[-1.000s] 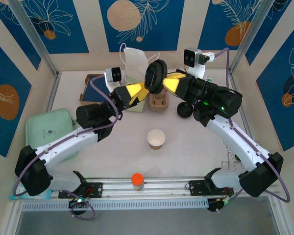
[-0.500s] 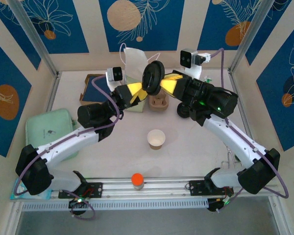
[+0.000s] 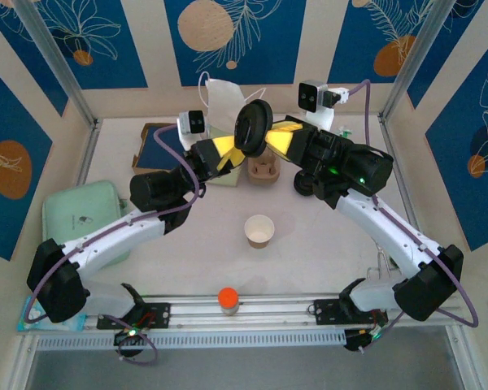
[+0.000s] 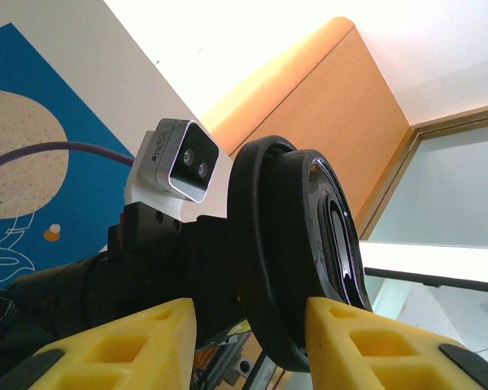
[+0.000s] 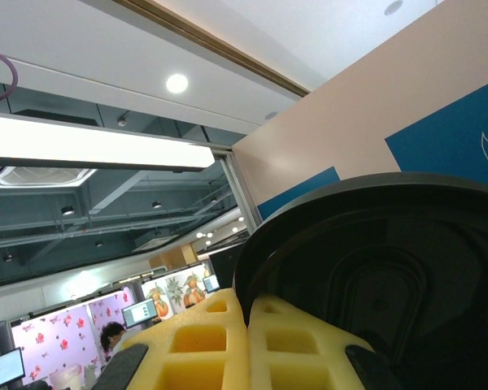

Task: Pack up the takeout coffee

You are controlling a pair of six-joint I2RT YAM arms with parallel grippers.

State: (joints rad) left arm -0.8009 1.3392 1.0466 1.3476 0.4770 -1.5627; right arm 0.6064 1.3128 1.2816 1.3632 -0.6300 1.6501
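My right claw (image 5: 248, 341) is clenched, its yellow fingers pressed together on the rim of the black round plastic lid (image 5: 390, 268). The lid stands on edge, lifted well above the table (image 3: 325, 244). My left claw (image 4: 252, 349) straddles the same lid from the other side. One finger looks to be against it and the other shows a gap, so I read this claw as released, not gripping.

From above, both claws meet at the back-centre of the table with the lid between them. A brown cardboard holder (image 3: 263, 172) sits just below them and a white face mask (image 3: 220, 97) lies further back. The small tan paper cup (image 3: 259, 231) stands upright and open mid-table, well apart from the lid.

I judge the lid light, thin and springy. It is smooth, so a pinch on the rim could slip or twist, and a hard squeeze across the face would bow it. I would hold it at the rim. The cup looks easy to crush or tip, so seating the lid calls for a gentle, level push.
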